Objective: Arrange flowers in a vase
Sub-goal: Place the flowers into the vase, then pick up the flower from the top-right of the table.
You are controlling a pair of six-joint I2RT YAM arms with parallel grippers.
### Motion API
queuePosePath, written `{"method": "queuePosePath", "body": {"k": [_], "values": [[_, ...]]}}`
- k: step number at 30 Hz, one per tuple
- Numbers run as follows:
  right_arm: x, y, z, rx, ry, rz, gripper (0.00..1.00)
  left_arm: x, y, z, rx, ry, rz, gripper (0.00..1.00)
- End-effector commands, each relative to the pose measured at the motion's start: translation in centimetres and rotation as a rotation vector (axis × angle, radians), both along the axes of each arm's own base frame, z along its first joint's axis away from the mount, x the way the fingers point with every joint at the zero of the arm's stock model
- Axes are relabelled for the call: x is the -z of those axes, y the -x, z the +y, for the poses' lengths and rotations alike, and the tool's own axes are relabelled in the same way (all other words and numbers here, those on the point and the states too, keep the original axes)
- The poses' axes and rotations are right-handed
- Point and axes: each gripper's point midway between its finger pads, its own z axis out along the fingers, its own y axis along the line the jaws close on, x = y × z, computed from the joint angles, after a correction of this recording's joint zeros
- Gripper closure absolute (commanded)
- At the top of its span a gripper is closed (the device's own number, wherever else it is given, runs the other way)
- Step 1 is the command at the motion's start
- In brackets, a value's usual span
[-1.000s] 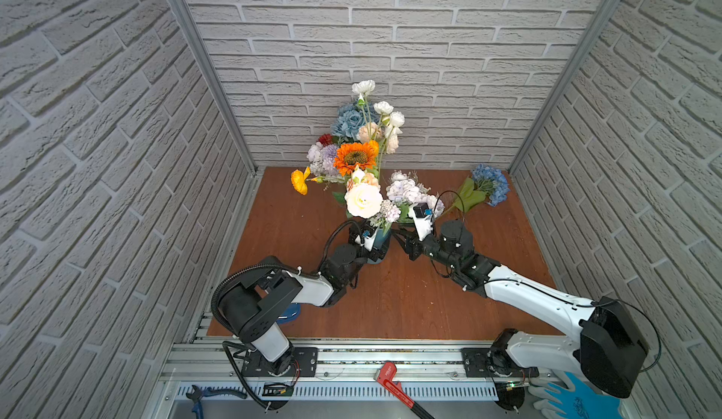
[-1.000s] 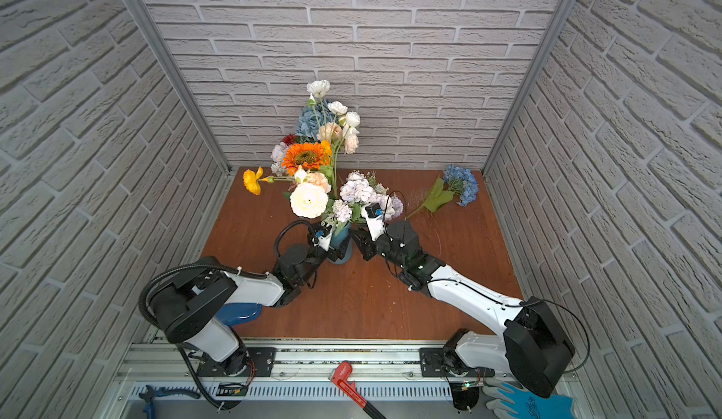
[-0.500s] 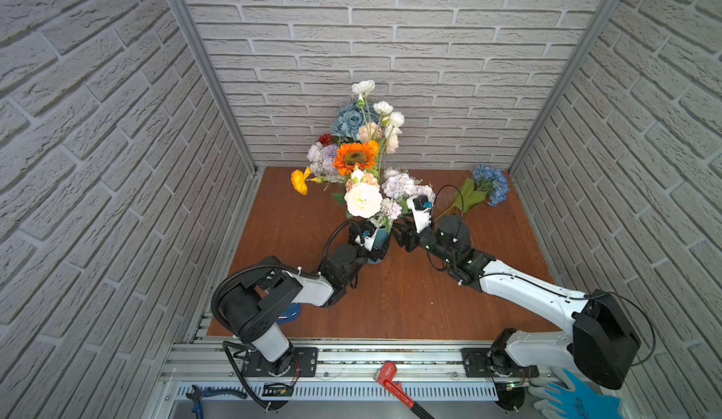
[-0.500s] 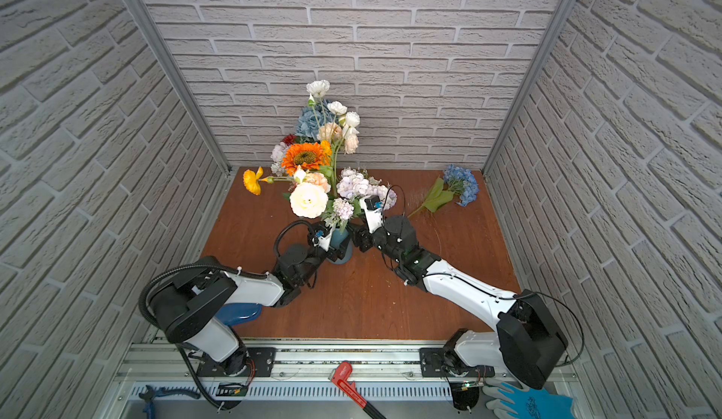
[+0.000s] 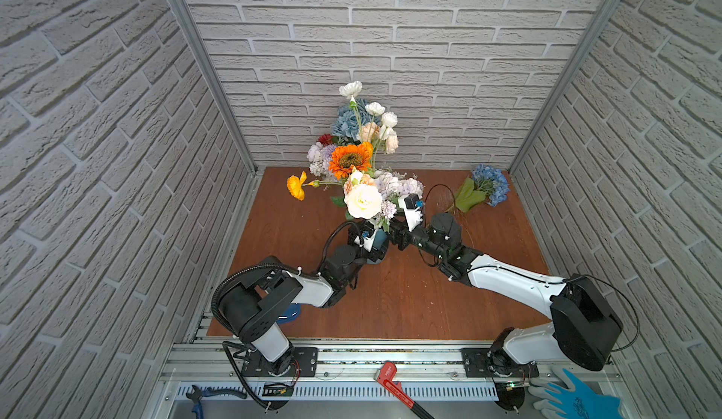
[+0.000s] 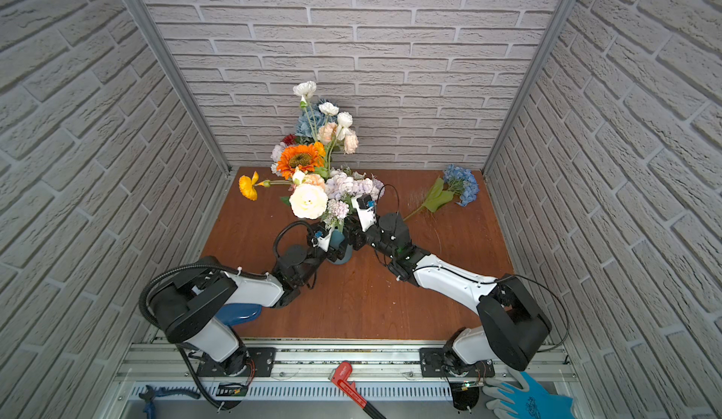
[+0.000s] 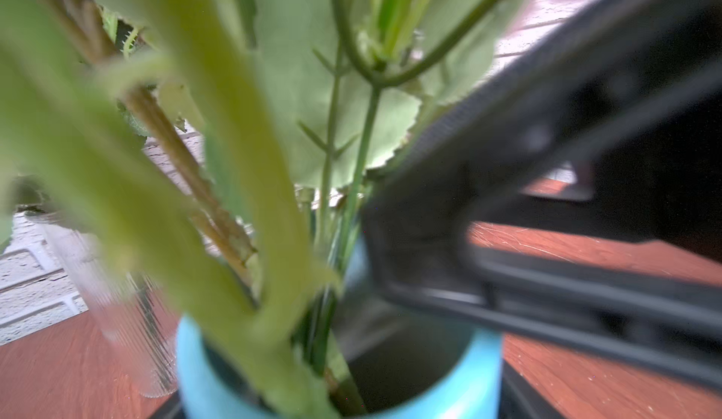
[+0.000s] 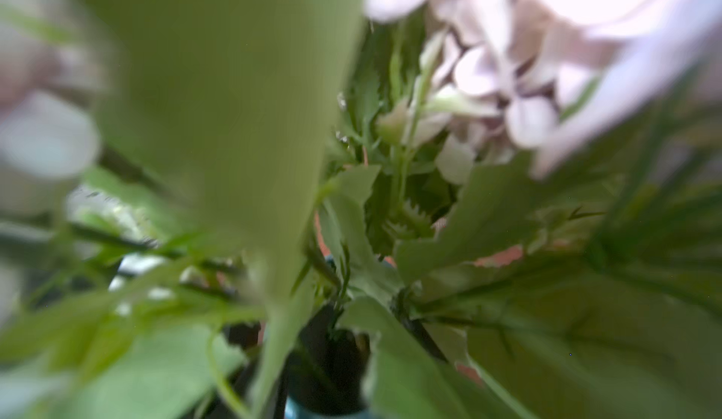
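I judged this the settling step. The flowers (image 5: 350,158) stood bunched in the blue vase (image 6: 340,252) near the middle of the desk (image 5: 390,303). My right hand (image 5: 394,234) sat at the vase's mouth among the stems (image 7: 363,143), low under the lilac heads (image 5: 395,185). Whether it was spread or pinching a stem I could not tell, because leaves (image 8: 234,85) filled its own camera. My left hand (image 5: 368,243) was against the vase on the opposite side. I could not tell whether it was pressed on the vase or merely beside it.

One blue hydrangea (image 5: 490,181) lay flat near the desk's far right corner, well apart from the vase. Next, I reckoned, the right hand had to back out without dragging any stems, then go for that hydrangea.

For room, bare desk lay between vase and hydrangea and on toward the front edge. The brick walls (image 5: 625,163) closed in just behind the hydrangea, and a clear ribbed glass (image 7: 129,319) stood near the vase, seen only in the left wrist view.
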Motion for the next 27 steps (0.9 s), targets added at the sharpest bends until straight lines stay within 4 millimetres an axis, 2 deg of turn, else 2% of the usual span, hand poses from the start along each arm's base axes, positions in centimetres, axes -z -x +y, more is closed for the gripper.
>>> {"method": "queuePosePath", "body": {"k": [1,9,13,17,21,23,27], "values": [[-2.1,1.3,-0.8,-0.001,-0.011,-0.029,0.52,0.7,0.4,-0.2,0.017,-0.019,-0.005,1.0],[-1.4,4.6,-4.2,0.03,0.126,0.088,0.48,0.8,0.2,0.1,0.001,-0.02,0.0,1.0],[-1.2,5.1,-7.5,0.135,0.168,0.096,0.47,0.6,0.1,0.0,0.001,-0.017,-0.003,1.0],[-0.8,3.7,-12.1,0.314,0.154,0.152,0.46,0.6,0.1,0.0,0.001,-0.018,-0.002,1.0],[1.9,1.4,-18.7,0.645,0.183,0.287,0.46,0.7,0.2,0.0,0.004,-0.019,0.0,1.0],[3.6,0.3,-21.7,0.769,0.141,0.383,0.45,0.7,0.2,0.0,0.005,-0.018,-0.001,1.0],[5.6,-2.2,-24.7,0.859,0.072,0.527,0.41,0.6,0.2,0.0,0.006,-0.025,-0.005,1.0]]}}
